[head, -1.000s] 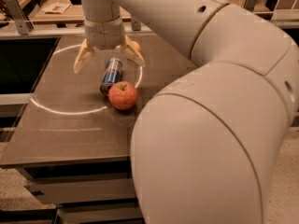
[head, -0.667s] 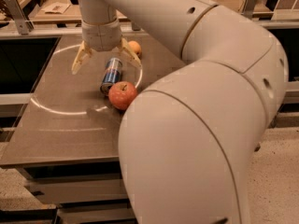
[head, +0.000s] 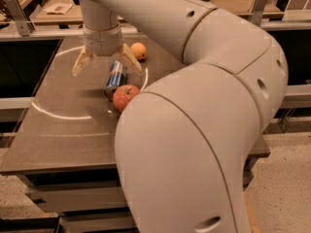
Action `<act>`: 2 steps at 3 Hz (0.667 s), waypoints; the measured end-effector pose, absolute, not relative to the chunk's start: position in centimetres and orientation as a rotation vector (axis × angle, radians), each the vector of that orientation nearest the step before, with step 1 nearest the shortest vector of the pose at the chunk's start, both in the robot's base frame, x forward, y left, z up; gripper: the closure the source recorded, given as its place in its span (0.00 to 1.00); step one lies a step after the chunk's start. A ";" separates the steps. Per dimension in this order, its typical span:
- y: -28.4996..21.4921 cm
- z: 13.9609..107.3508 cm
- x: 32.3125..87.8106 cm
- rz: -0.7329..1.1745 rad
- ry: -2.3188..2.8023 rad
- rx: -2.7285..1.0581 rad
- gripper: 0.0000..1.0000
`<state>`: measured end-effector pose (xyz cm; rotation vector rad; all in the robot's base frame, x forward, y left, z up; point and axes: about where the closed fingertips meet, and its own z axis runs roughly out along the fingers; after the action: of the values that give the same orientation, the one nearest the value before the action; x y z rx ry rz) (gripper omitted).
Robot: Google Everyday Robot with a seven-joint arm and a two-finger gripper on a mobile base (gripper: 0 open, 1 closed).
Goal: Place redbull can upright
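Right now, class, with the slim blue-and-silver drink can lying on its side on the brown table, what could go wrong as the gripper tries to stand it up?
1. The slim blue-and-silver can lies beside the round red apple, apparently touching it; a nudge could roll either away.
2. The open gripper hovers over the can, one finger near the small orange fruit; lowering might knock it.

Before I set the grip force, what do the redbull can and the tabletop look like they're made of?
Redbull can: likely thin metal, glossy blue and silver, with a bright sheen along its side. Tabletop: dark brown, smooth, semi-matte, probably laminate; it reflects curved light streaks. The gripper hangs open just above the lying can.
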<state>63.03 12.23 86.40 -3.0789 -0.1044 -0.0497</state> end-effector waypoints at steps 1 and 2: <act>12.4 85.3 63.9 0.016 -0.110 -3.092 0.00; 12.4 83.8 65.5 0.057 -0.083 -3.107 0.19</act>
<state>65.48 12.36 83.78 -3.1073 -0.0826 0.0569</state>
